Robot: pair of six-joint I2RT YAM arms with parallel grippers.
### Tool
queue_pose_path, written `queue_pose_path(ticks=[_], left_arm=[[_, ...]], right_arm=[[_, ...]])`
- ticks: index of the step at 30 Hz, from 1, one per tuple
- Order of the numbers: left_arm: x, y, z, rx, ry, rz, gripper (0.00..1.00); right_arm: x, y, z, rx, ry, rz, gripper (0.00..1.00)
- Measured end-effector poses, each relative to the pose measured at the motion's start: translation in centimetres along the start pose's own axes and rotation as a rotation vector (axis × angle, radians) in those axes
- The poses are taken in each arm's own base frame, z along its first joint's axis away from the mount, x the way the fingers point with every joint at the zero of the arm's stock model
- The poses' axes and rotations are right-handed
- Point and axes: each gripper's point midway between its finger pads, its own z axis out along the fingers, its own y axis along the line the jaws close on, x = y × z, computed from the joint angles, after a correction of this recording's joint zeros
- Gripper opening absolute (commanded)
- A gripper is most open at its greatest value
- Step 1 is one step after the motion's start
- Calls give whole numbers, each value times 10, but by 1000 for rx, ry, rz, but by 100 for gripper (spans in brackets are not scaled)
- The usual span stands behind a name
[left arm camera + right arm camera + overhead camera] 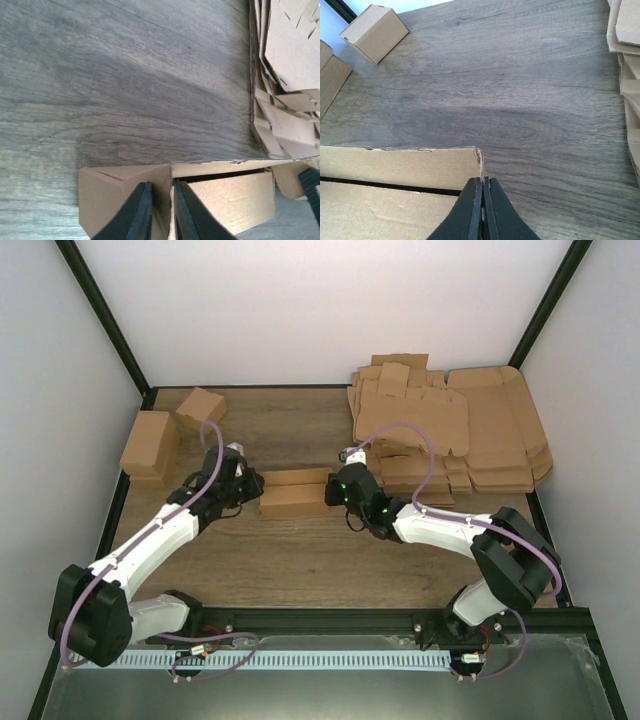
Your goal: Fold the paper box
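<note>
Box (293, 493) mid-table (300, 560), left gripper (161, 186) at box's left end, fingers slightly parted astride a wall, right gripper (482, 182) pressed together on the end wall at box's right corner

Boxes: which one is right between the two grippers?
The long flat paper box mid-table. The cube carton and bigger box sit by the left edge.

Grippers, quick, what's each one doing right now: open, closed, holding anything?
Left gripper: jaws slightly apart astride a wall of the paper box; whether they pinch it cannot be told.
Right gripper: jaws closed, the paper box's thin end wall between them, at the box's corner.
</note>
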Motion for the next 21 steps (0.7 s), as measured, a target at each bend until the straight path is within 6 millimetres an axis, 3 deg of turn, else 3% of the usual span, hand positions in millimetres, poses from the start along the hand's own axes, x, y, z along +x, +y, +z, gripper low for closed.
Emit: queue_pose_path(ticks=[3,5,7,11,14,21], left_arm=[[1,-1,-1,0,12,17,4],[3,1,-1,-7,19,25,11],[5,2,-2,-12,30,32,26],[12,6,-4,-30,68,71,72],[10,2,-10,-30,86,119,98],[0,-4,-30,0,70,226,100]], right_arm=[[-1,-2,0,18,-1,-12,1],[-2,-3,0,25,-1,-16,1],[-1,-3,0,24,1,-22,1],[-1,2,0,12,7,-66,1],[-2,3,1,14,11,-127,17],[18,0,-2,6,101,-286,59]])
